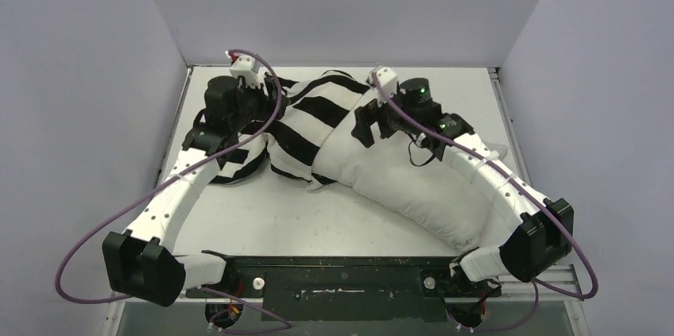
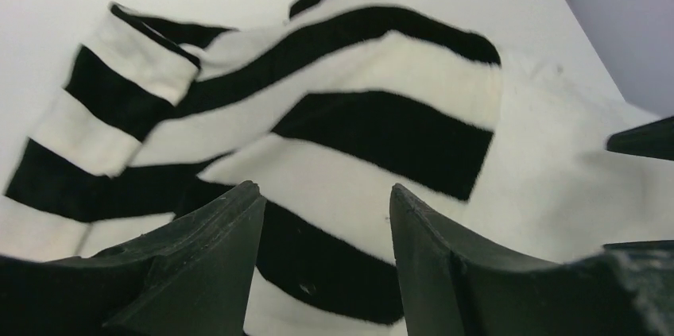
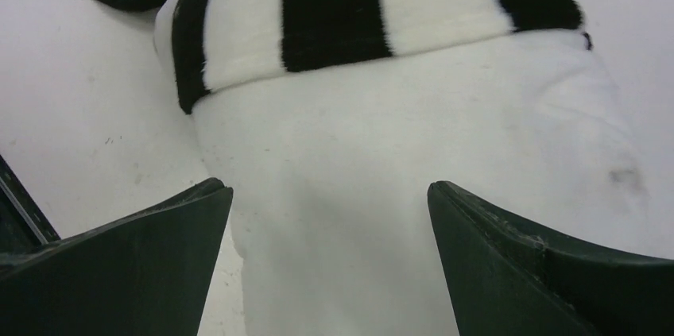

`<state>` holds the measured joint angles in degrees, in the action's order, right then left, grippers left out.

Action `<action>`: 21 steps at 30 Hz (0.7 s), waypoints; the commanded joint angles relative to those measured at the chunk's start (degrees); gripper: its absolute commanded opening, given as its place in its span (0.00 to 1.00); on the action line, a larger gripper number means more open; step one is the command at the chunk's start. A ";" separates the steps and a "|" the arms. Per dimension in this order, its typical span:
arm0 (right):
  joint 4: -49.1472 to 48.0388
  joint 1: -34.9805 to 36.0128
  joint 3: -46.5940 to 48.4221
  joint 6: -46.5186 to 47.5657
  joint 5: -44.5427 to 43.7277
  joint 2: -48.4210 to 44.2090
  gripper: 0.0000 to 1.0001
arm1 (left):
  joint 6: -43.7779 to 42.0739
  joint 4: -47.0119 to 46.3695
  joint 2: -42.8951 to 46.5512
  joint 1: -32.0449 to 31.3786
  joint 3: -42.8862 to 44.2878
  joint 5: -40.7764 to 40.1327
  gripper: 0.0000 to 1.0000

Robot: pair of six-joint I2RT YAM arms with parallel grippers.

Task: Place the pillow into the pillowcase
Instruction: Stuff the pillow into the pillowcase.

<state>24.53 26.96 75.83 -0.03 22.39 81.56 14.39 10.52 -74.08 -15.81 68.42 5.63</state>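
Lying on white table [image 1: 262,221] w/ lilac walls [image 1: 79,74]: pillow [image 1: 413,185] partly in pillowcase [image 1: 318,113].

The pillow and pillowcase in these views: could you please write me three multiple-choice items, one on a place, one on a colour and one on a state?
1. Which part of the pillow lies outside the pillowcase?
A. the near-right end
B. the far-left end
C. none of it

2. What colours are the pillowcase's stripes?
A. blue and white
B. black and white
C. red and black

3. How does the right gripper stand?
A. shut on the pillow
B. shut on the pillowcase
C. open over the pillow

Answers:
1 A, the plain white near-right end lies bare in the top view.
2 B, broad black and white bands show in every view.
3 C, its jaws stand wide apart with the pillow below them.
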 commanded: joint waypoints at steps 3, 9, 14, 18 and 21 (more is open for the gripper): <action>-12.47 12.71 -12.10 12.66 -6.83 -5.40 1.00 | 6.07 -4.87 10.12 -3.42 -14.19 8.63 0.56; -18.24 21.23 -17.04 22.03 -18.49 -3.42 1.00 | 12.75 -14.13 12.17 -6.09 -25.52 9.34 0.56; -23.05 22.09 -18.28 27.51 -19.86 0.54 1.00 | 14.06 -17.38 8.81 -8.07 -26.87 6.67 0.57; -27.54 22.12 -18.53 31.45 -19.66 5.20 1.00 | 14.16 -20.15 6.24 -11.26 -27.78 0.44 0.57; -28.89 21.48 -18.11 32.53 -18.94 9.24 0.95 | 13.56 -24.17 4.66 -13.44 -29.57 -2.83 0.58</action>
<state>2.07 48.84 58.06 28.12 4.10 86.52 27.66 -4.99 -67.94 -26.85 40.36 8.49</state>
